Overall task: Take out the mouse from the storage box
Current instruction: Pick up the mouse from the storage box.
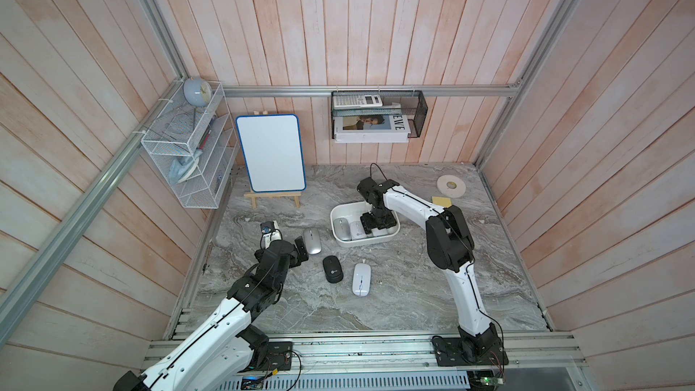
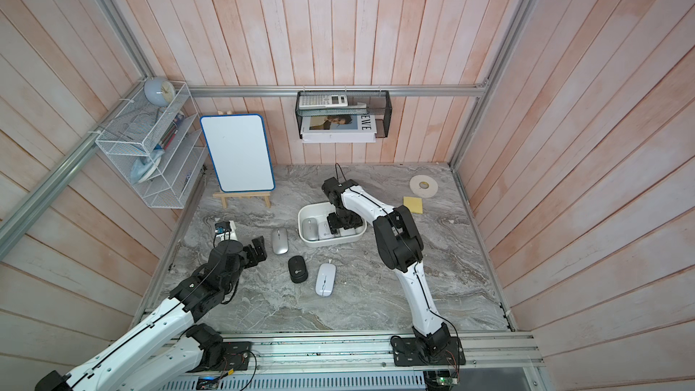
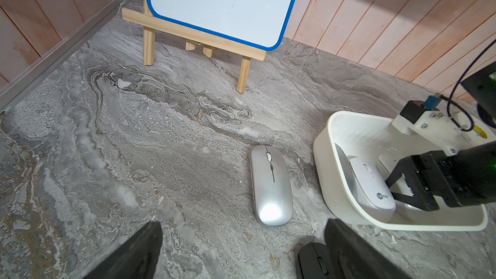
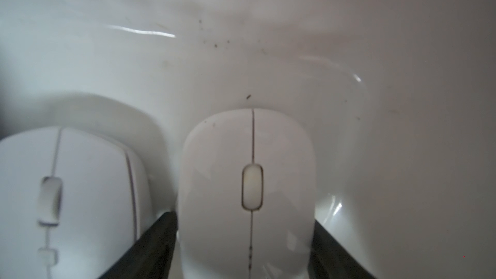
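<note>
1. Progress, as I judge it, is about halfway: three mice lie out on the table and three sit in the box (image 1: 361, 244).
2. My left gripper (image 1: 302, 249) hangs spread wide with nothing in it. The silver mouse (image 1: 311, 241) lies just ahead of its fingertips, and the black mouse (image 1: 332, 269) is close beside its right finger.
3. The white mouse (image 1: 361, 279) rests further right, well apart from either gripper.
4. Inside the box, a grey mouse (image 1: 341, 228) is furthest from my right fingers. A rounded neighbour (image 4: 67, 183) lies just outside my left-hand finger.
5. My right gripper (image 4: 243, 220) is down in the box, straddling the mouse (image 4: 247, 197). The fingers (image 4: 155, 242) are just beside both of its flanks, closing but not yet gripping it. The mouse seems to lie flat on the box floor, not yet lifted.
6. That mouse is white, low and smooth, with a pale wheel and a thin centre seam. Its glossy sides may slip, I think.
7. What is left for this mouse is to grip it, lift it clear of the rim and set it on the table. The other two would follow.
</note>
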